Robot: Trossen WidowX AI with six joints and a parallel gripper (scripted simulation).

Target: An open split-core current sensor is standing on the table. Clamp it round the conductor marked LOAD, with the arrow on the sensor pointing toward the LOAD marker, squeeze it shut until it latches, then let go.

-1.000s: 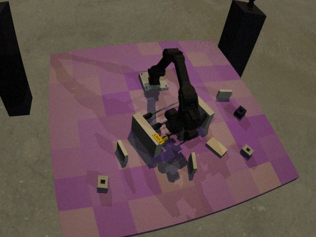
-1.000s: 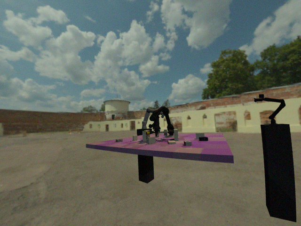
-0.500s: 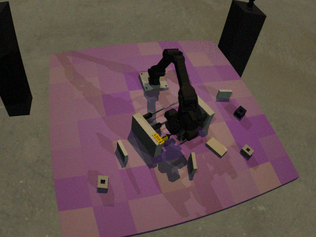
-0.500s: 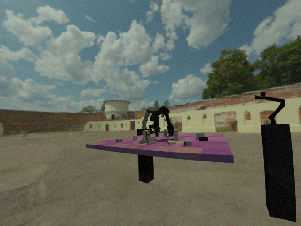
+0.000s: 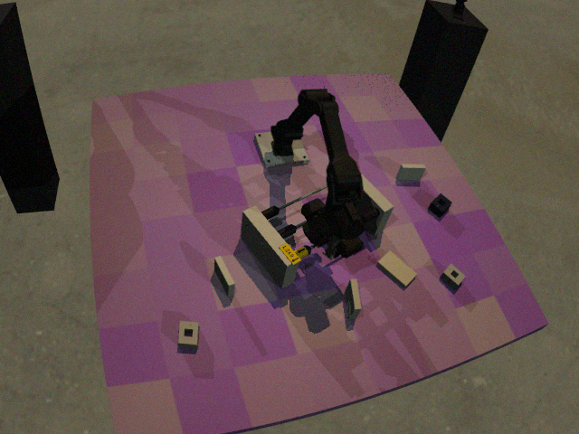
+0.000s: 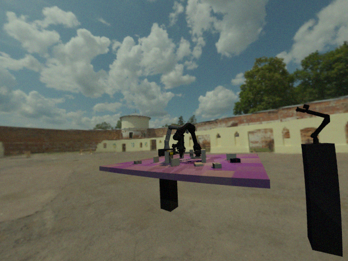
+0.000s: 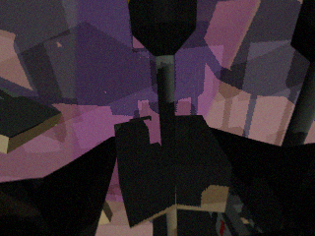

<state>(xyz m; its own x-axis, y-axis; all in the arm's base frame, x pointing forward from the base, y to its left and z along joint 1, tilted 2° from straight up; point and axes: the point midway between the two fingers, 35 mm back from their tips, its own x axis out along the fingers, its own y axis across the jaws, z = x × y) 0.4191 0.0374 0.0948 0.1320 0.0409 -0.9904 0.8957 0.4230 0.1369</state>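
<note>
Around the near conductor (image 5: 302, 252) (image 6: 171, 153) (image 7: 165, 81), the sensor (image 7: 148, 182) seems placed — pinched by the gripper (image 5: 333, 250) (image 6: 181, 155) (image 7: 160, 136) — with latching and release seemingly left.

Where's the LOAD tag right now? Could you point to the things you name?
Top view: the yellow LOAD tag (image 5: 289, 253) sits on the near end of the left upright panel's (image 5: 263, 247) top edge, left of the gripper (image 5: 337, 252).

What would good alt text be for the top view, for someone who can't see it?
A black robot arm bends over rods strung between two upright pale panels, its gripper beside a yellow LOAD marker. Small blocks and plates lie or stand around them on a pink-and-purple checkered table.
</note>
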